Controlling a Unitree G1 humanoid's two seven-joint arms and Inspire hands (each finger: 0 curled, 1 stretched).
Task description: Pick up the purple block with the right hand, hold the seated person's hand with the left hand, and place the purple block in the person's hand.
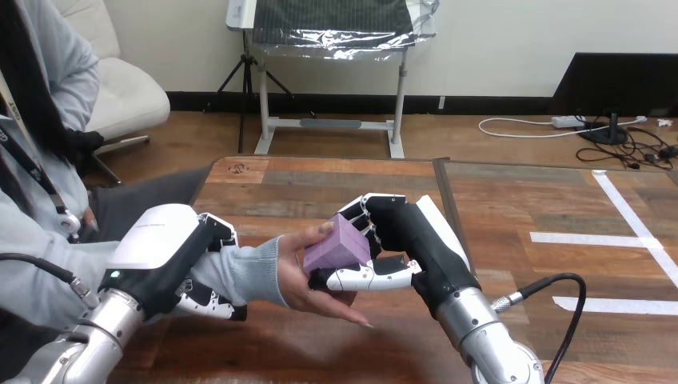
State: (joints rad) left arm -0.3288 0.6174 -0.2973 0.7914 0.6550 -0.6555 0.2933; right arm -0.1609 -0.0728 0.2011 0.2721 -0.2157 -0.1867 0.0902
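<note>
I see my right robot hand (pixel 397 232) clenched around the purple block (pixel 336 248), which touches the person's hand (pixel 308 282) above the near table (pixel 264 180). My left robot hand (pixel 164 244) grips their wrist (pixel 252 272).

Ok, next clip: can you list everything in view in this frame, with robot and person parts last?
purple cube-shaped block: one, purple, at the palm of the person's hand, pinched by the right hand
wooden plank table: one, brown, beneath everything
person's hand: one, palm up, mid-table, grey sleeve at its wrist
left hand: one, black and white, fingers curled round the person's wrist
right hand: one, black and white, fingers and thumb on the block
</note>
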